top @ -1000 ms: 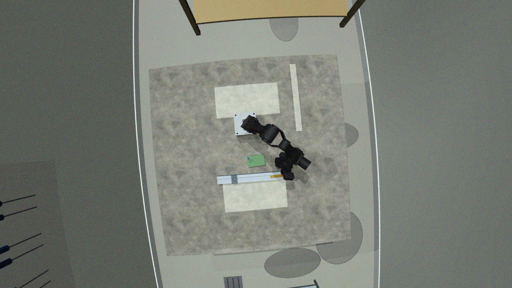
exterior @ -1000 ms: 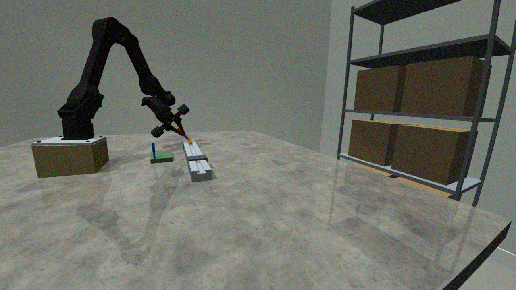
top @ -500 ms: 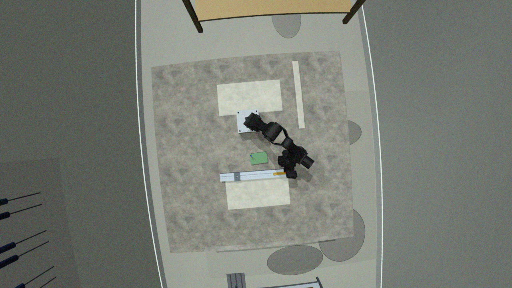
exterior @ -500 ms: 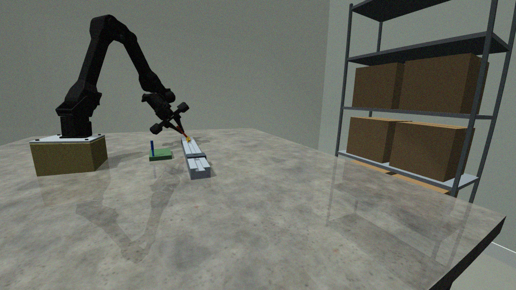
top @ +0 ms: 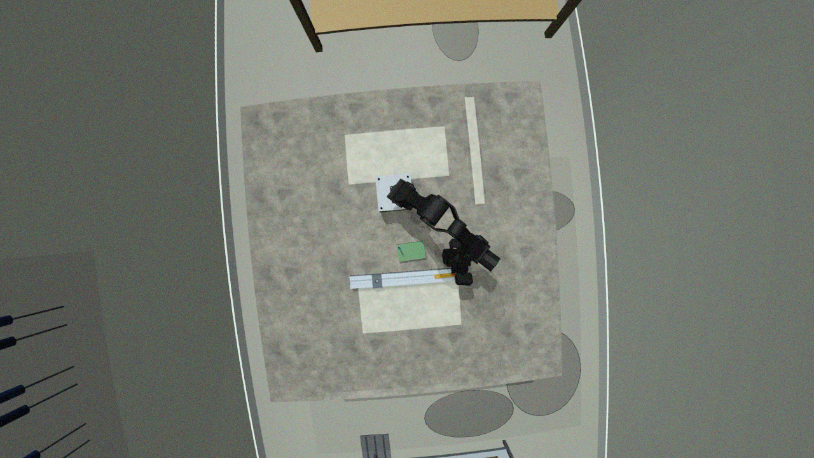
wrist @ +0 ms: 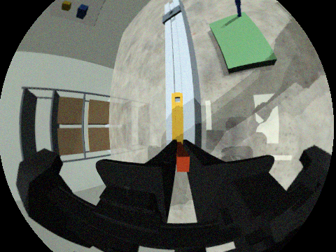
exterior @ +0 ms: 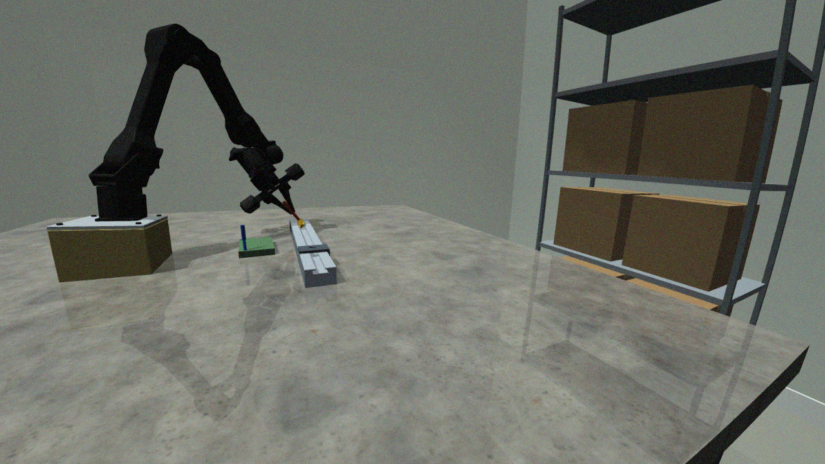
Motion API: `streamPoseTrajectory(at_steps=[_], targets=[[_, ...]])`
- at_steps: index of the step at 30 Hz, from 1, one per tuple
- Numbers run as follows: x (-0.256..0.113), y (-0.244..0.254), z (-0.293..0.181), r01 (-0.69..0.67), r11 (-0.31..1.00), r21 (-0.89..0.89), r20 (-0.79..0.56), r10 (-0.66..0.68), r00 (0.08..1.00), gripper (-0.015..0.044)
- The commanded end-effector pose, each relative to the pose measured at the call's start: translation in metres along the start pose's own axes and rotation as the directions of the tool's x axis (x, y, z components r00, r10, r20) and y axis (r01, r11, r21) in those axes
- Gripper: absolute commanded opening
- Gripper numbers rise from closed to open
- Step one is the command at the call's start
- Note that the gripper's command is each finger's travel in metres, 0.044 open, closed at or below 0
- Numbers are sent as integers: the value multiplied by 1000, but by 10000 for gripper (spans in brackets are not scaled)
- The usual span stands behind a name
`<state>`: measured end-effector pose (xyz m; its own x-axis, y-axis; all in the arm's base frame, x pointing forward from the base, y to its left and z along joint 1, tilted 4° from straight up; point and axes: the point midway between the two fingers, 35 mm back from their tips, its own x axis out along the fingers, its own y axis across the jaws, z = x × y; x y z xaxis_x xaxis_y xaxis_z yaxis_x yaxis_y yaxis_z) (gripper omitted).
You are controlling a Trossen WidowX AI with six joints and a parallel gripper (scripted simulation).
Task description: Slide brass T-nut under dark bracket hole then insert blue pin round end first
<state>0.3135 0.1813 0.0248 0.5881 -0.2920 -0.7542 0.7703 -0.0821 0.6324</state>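
Wrist view, jaws (top: 455, 275) (exterior: 298, 218) gripping the orange handle (exterior: 286, 206) (wrist: 183, 164), brass T-nut (top: 444, 276) (exterior: 301, 223) (wrist: 178, 120) long, flat, yellow, square hole near its far end

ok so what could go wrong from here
The gripper holds the nut tilted by its handle, so the nut could twist in the fingers if it catches a slot lip. It might also jam on the rail instead of going flat. Later, the upright pin could get knocked over by a careless approach.
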Motion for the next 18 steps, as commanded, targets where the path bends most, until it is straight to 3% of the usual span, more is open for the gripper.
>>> streamPoseTrajectory(at_steps=[1,18], targets=[[-1,3,-3,8,1000,-2,-7,-8,1000,-150],[0,5,-3,57,998,-18,-6,-58,998,-150]])
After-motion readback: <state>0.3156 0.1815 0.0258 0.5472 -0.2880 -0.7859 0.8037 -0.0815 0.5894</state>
